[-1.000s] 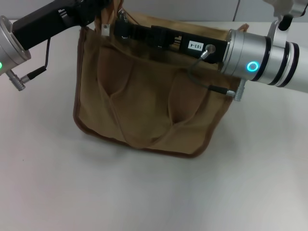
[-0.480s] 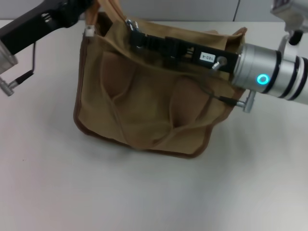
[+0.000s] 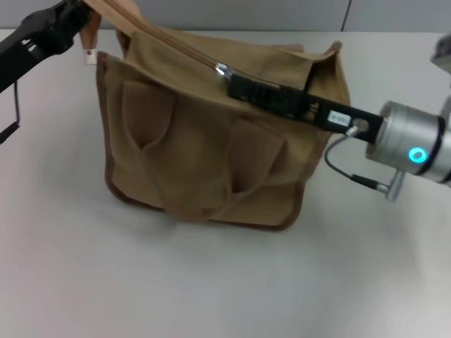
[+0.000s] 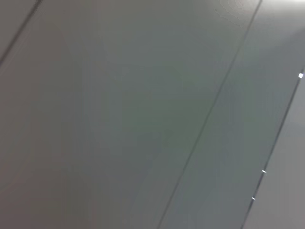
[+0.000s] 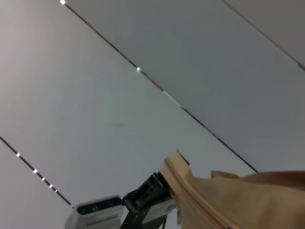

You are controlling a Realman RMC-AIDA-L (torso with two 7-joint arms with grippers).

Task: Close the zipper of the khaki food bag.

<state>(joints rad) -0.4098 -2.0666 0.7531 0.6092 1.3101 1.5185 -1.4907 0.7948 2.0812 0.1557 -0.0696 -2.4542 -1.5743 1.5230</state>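
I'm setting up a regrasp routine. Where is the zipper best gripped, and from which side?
Grip the small silver pull tab on the zipper, coming from the robot's right along the top of the khaki food bag, as the right gripper does; the tab stands clear of the tape.

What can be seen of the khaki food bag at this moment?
The khaki food bag is a boxy tote of canvas-like cloth with darker brown piping and flat handles lying against its front. It stands on the white table. The left tool holds up its far left top corner. The right tool lies at the silver slider of the zipper on top.
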